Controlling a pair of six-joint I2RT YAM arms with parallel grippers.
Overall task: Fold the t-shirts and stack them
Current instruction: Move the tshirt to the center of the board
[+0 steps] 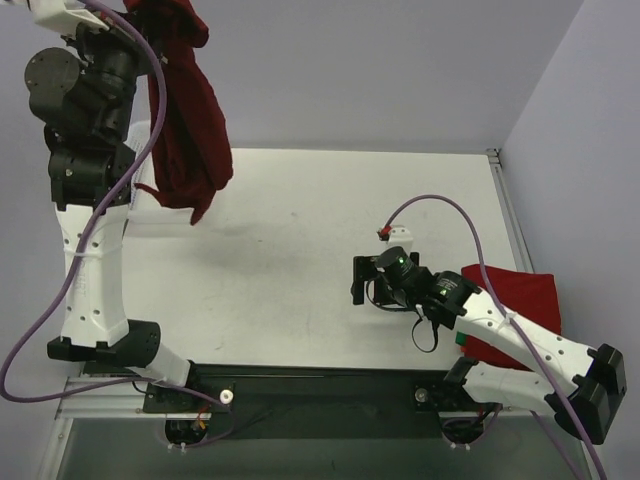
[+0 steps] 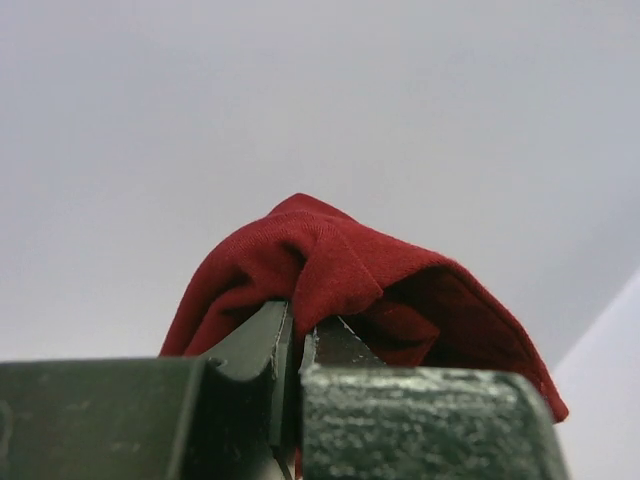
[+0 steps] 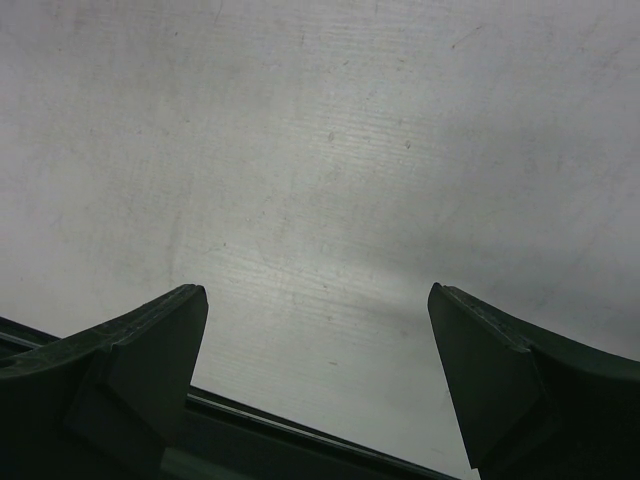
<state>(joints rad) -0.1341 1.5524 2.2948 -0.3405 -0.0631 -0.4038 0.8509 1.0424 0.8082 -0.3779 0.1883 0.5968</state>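
Note:
My left gripper (image 2: pixel 297 335) is shut on a bunched fold of the dark maroon t-shirt (image 2: pixel 340 265). In the top view the left arm is raised high at the far left and the maroon t-shirt (image 1: pixel 187 120) hangs from it, its lower end above the table's far left. A brighter red t-shirt (image 1: pixel 522 300) lies folded at the table's right edge, partly under the right arm. My right gripper (image 1: pixel 357 281) is open and empty, low over the bare table right of the middle, fingers pointing left. It also shows in the right wrist view (image 3: pixel 318 300). A green t-shirt is not clearly in view.
The white table (image 1: pixel 300 260) has a black front rail (image 1: pixel 320 375) and a metal right edge (image 1: pixel 510 210). A white object (image 1: pixel 145 195), perhaps the basket, sits at the far left behind the left arm. A purple cable (image 1: pixel 440 205) loops above the right wrist.

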